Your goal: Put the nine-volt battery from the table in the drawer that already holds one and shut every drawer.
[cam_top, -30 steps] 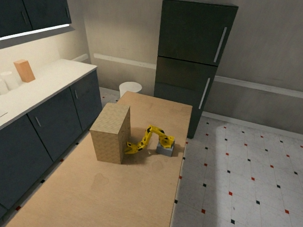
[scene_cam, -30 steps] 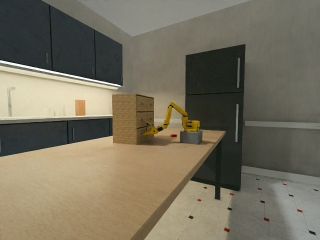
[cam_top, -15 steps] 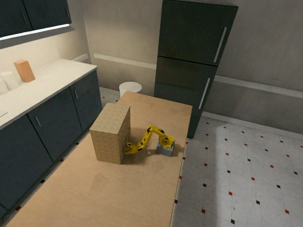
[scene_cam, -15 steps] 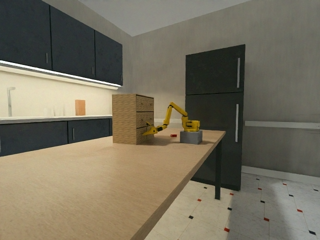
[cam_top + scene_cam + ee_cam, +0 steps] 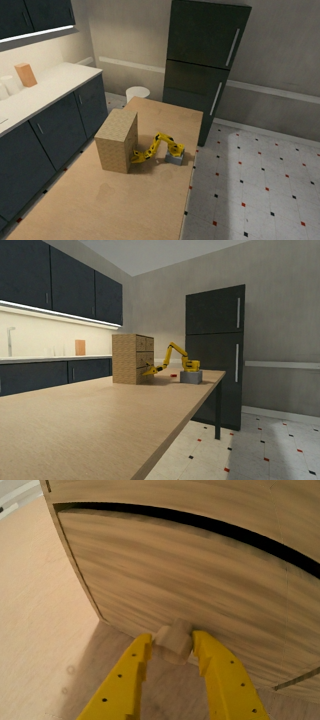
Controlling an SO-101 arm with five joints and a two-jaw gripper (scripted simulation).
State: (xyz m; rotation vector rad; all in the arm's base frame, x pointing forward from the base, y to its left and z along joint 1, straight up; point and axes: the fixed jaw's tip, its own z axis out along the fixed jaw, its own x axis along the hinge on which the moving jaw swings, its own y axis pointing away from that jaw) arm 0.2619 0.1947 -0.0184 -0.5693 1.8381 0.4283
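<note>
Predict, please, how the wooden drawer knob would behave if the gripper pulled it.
The knob looks stiff, being one blocky stub. It probably moves with the drawer front it sits on. Its short reach may let the fingers slip.

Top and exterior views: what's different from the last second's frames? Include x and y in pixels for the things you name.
Nothing visibly changed: no movement of the yellow gripper (image 5: 132, 156) (image 5: 145, 369) (image 5: 172, 639), the wooden drawer cabinet (image 5: 113, 152) (image 5: 124, 358) (image 5: 150, 570) or the small red block (image 5: 157, 161) (image 5: 173, 375). The gripper is now shut on a pale wooden knob (image 5: 176, 641); without an earlier wrist picture, I can't tell when it took hold.
</note>
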